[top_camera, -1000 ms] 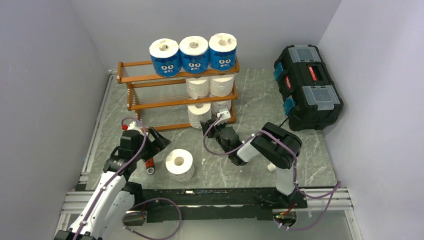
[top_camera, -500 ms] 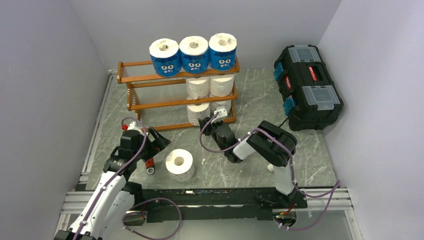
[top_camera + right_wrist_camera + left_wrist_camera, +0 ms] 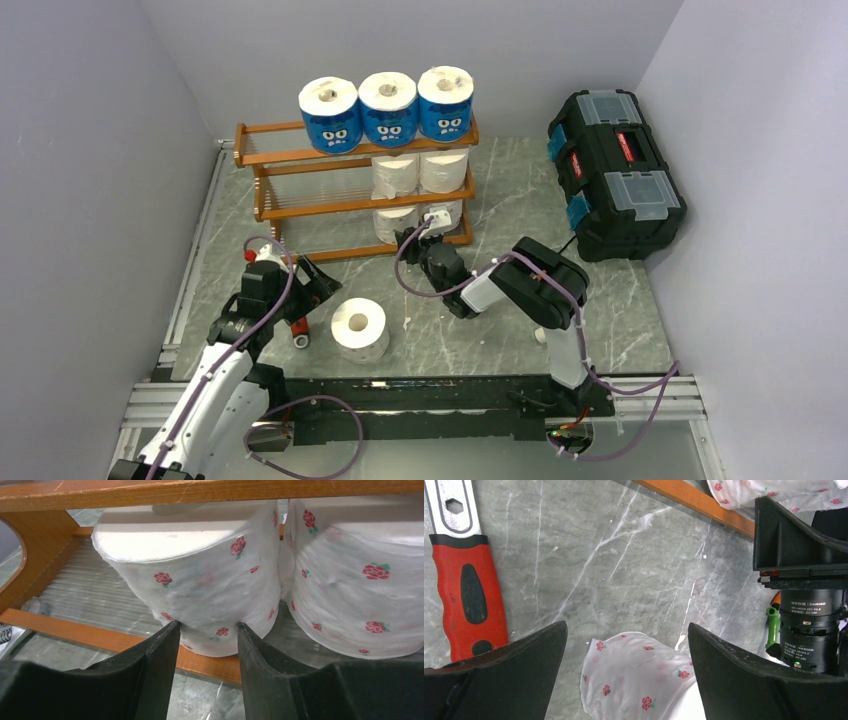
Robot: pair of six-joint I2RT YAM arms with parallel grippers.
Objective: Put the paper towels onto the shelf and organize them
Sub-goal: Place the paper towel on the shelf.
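Note:
The shelf (image 3: 300,205) stands at the back with three blue-wrapped paper towels (image 3: 389,108) on top and two white rolls (image 3: 420,172) on the middle tier. Two rose-printed rolls sit on the bottom tier. My right gripper (image 3: 420,242) (image 3: 207,626) reaches in low, its tips pressing against the front of the left bottom roll (image 3: 195,570), which touches its neighbour (image 3: 360,580). One loose roll (image 3: 358,328) (image 3: 639,680) stands on the table. My left gripper (image 3: 318,285) (image 3: 626,630) hangs wide open just left of it, the roll showing between its fingers.
A red-handled wrench (image 3: 298,328) (image 3: 466,585) lies on the marble table beside the left gripper. A black toolbox (image 3: 615,170) sits at the back right. The left halves of the two lower shelf tiers hold nothing. The shelf's front rail (image 3: 125,640) runs under the left bottom roll.
The right arm has stretched toward the shelf, pushing its roll further in under the middle tier, next to its neighbour. The left arm and the loose roll have not moved.

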